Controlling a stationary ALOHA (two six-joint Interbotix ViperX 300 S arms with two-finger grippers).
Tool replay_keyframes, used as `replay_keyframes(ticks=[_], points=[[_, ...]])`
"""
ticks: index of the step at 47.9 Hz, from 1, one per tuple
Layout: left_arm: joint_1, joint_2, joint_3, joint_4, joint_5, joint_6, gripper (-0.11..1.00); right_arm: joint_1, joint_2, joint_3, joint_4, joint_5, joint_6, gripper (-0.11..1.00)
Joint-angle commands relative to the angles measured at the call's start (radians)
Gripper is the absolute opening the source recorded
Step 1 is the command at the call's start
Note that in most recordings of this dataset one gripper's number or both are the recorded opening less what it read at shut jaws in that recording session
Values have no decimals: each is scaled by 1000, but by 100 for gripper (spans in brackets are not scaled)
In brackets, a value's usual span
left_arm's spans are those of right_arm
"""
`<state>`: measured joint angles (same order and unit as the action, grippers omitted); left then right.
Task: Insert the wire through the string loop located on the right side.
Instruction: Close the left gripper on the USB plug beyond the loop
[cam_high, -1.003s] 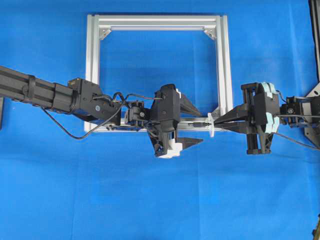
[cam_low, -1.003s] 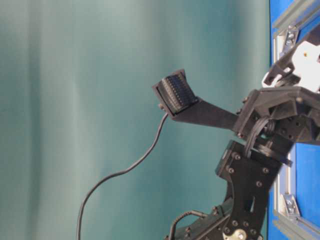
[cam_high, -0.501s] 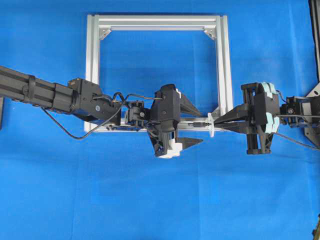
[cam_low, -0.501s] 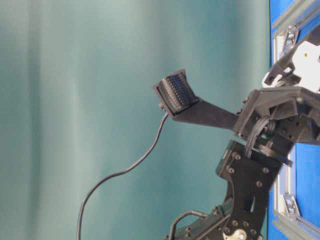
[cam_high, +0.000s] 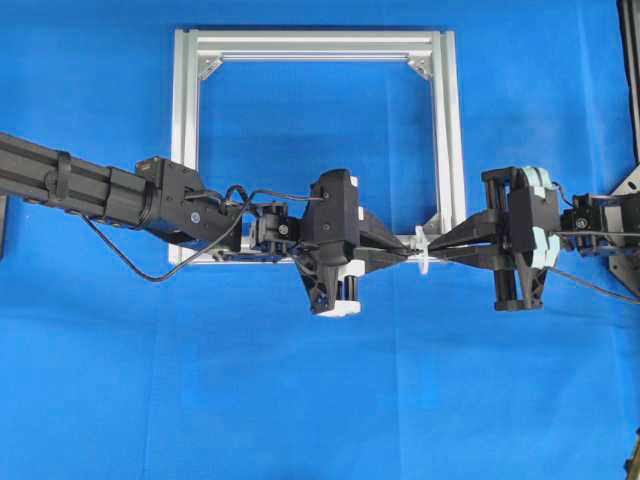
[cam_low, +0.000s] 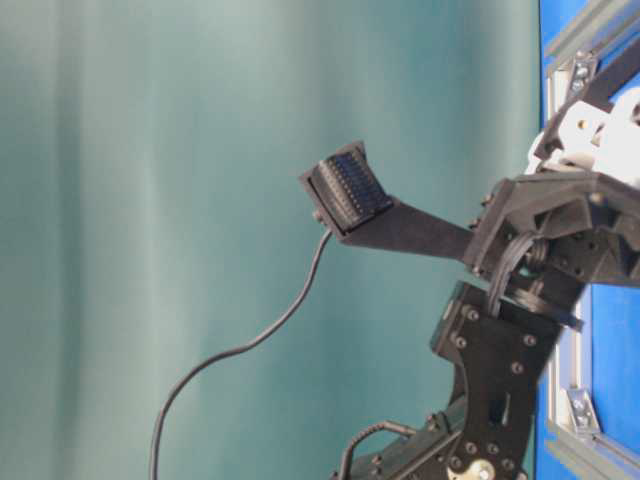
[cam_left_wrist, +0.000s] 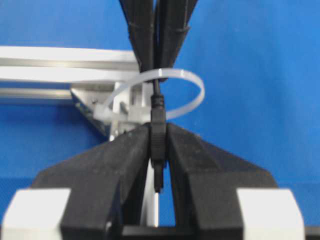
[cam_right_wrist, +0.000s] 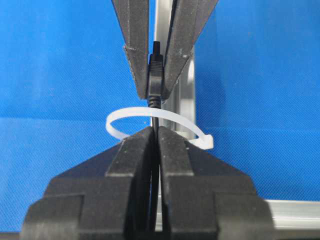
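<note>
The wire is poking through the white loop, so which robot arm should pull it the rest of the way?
Probably the left. Its end effector is clamped on the wire at its plug tip, already past the string loop. The right end effector holds the wire on the entry side.

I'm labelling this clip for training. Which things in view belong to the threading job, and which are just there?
In the job:
- wire, plug end already through the loop
- string loop
- left gripper, jaws shut on the plug
- right gripper, jaws shut on the wire

Just there:
- aluminium frame
- corner brackets
- blue table cover

Blue tabletop (cam_high: 300, 400); teal backdrop (cam_low: 150, 200) behind.
</note>
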<state>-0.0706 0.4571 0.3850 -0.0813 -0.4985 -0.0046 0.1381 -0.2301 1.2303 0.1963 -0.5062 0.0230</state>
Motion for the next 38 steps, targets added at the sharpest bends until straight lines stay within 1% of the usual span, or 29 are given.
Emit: replay_keyframes(ticks=[1, 20, 24, 26, 28, 31, 32, 34, 38], points=[[-6, -25, -15, 3, -12, 2, 8, -2, -5, -15, 2, -8, 0, -4], [-8, -26, -6, 2, -11, 0, 8, -2, -5, -15, 3, -5, 2, -4], [-8, -28, -5, 2, -11, -2, 8, -2, -5, -15, 6, -2, 3, 2], [-9, -28, -5, 2, -11, 0, 8, -2, -5, -17, 8, 2, 5, 8], [-9, -28, -5, 2, -11, 0, 8, -2, -5, -15, 11, 8, 6, 16], [-9, -28, -5, 2, -11, -2, 8, -2, -5, -15, 25, 14, 8, 32], [-9, -26, -5, 2, -11, 0, 8, -2, -5, -15, 29, 17, 8, 40], [-9, -28, -3, 2, -11, -2, 8, -2, -5, -15, 37, 20, 6, 53], [-11, -28, -5, 2, -11, -2, 8, -2, -5, -14, 37, 28, 6, 79]])
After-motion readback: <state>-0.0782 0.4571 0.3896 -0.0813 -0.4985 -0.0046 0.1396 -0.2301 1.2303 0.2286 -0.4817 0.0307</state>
